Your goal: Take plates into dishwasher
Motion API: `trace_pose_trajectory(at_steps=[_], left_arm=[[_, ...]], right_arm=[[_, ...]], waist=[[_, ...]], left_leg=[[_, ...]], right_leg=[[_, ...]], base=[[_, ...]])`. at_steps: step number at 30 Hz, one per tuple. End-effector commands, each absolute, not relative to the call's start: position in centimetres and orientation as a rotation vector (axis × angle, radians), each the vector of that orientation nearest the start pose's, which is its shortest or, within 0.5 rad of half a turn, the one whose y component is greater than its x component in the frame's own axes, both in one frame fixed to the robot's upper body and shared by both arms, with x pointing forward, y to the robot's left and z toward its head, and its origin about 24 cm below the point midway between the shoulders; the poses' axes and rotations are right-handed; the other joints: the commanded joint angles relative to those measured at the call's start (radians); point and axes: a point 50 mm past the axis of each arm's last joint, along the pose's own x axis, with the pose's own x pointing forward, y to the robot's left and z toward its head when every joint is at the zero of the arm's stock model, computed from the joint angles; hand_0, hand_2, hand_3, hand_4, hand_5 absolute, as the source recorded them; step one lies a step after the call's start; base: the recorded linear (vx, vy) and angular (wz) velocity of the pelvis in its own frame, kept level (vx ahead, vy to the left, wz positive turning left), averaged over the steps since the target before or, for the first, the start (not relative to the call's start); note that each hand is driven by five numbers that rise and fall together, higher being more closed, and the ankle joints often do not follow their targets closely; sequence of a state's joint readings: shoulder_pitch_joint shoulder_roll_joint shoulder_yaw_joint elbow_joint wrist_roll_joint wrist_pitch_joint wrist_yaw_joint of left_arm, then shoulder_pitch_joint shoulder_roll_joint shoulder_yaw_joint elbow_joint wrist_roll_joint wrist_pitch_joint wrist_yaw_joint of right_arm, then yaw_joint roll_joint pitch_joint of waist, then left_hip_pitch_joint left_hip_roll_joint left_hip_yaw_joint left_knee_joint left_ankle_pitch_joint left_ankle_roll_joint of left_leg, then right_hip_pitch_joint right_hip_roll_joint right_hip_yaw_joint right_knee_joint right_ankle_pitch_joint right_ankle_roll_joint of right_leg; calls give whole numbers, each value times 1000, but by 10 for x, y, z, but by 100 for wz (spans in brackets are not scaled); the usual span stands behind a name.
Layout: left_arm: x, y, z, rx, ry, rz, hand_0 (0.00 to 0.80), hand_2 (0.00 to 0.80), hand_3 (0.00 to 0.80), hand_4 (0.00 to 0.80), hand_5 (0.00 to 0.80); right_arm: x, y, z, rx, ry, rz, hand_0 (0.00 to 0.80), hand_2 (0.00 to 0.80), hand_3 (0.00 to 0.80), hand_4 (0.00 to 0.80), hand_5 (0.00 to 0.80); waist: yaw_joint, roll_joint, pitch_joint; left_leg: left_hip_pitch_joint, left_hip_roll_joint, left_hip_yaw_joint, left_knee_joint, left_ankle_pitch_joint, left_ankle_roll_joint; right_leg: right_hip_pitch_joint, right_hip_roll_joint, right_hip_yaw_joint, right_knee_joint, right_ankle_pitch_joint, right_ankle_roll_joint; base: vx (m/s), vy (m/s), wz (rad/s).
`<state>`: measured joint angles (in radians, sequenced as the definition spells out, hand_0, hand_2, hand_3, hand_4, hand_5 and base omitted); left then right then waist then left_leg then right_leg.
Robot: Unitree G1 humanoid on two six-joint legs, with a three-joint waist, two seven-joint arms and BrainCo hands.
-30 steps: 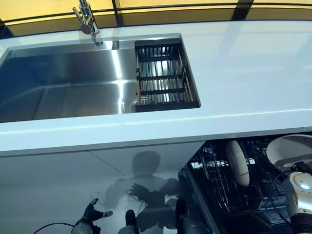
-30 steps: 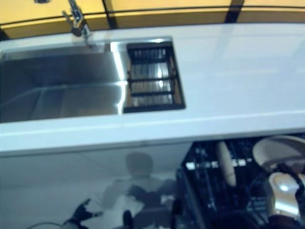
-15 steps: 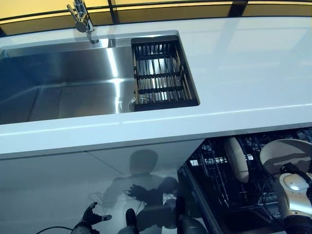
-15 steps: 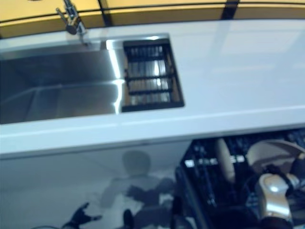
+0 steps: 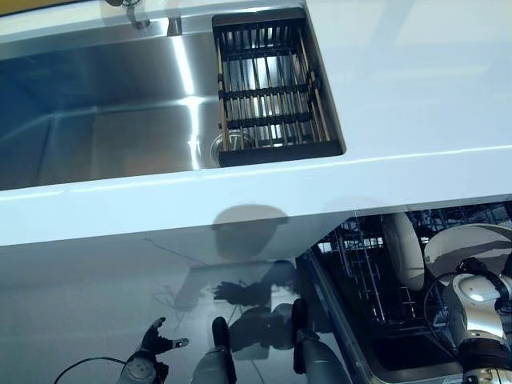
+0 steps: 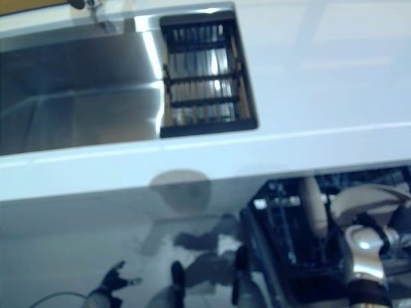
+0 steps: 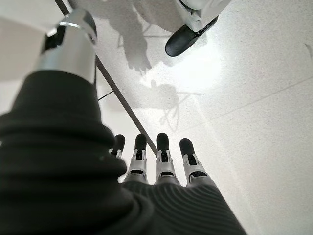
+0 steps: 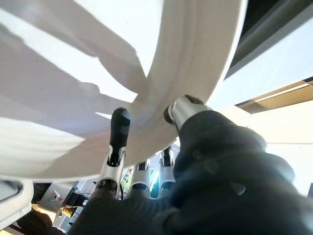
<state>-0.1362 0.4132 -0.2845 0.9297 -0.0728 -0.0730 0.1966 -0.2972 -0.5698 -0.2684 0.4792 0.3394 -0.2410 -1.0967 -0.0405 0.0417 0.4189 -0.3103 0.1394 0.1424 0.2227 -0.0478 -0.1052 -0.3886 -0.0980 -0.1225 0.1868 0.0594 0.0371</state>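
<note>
A white plate (image 5: 474,243) is held in my right hand (image 8: 118,145) above the open dishwasher's lower rack (image 5: 358,274). In the right wrist view the fingers lie under the plate (image 8: 88,68) and the thumb presses its rim. Another white plate (image 5: 402,251) stands on edge in the rack, just left of the held one. My left hand (image 7: 161,159) hangs low by the floor with straight fingers and holds nothing; it shows small in the left eye view (image 5: 155,342).
A white countertop (image 5: 416,88) runs across above the dishwasher. A steel sink (image 5: 104,136) is set in it on the left, with a black drainer basket (image 5: 272,88) at the sink's right end. The glossy cabinet front (image 5: 120,280) stands left of the dishwasher.
The whole picture has shifted, so the camera has moved. My right hand still holds the plate over the rack. The left hand hangs as before.
</note>
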Motion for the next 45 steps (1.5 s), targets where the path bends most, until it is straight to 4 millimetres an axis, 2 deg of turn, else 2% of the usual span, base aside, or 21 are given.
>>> trace_pose_trajectory(at_steps=[1,9,22,28,45], left_arm=[[206,271,-88,560,693,154,0,0,0,0,0],[202,269,-92,572,713,129,0,0,0,0,0],[188,273,-100,574,772,129,0,0,0,0,0],[186,275,-101,571,775,131,0,0,0,0,0],[197,269,-96,569,740,118,0,0,0,0,0]], right_arm=[[238,-375,129,-32,-406,-1471,800,800,800,800,800],[237,-382,147,-48,-457,-1469,800,800,800,800,800],[236,-381,146,-81,-421,-1458,800,800,800,800,800],[238,-380,144,-81,-407,-1458,800,800,800,800,800],[248,-373,137,-44,-370,-1434,800,800,800,800,800]], waist=[[0,-5,-25],[6,-20,-51],[5,-41,-86],[7,-33,-78],[18,-11,-55]], left_leg=[[-45,-38,-19,-35,90,59],[-18,-31,-15,-37,85,55],[48,-23,-6,-60,85,49],[39,-24,-12,-65,93,50],[7,-33,-25,-73,106,53]], right_leg=[[22,4,-8,69,-67,22],[52,13,-17,47,-65,19],[121,15,-17,1,-50,22],[110,11,-17,8,-49,23],[81,4,-38,30,-60,16]], base=[[31,-29,2],[42,-10,2],[57,4,0],[0,0,0],[12,-3,2]])
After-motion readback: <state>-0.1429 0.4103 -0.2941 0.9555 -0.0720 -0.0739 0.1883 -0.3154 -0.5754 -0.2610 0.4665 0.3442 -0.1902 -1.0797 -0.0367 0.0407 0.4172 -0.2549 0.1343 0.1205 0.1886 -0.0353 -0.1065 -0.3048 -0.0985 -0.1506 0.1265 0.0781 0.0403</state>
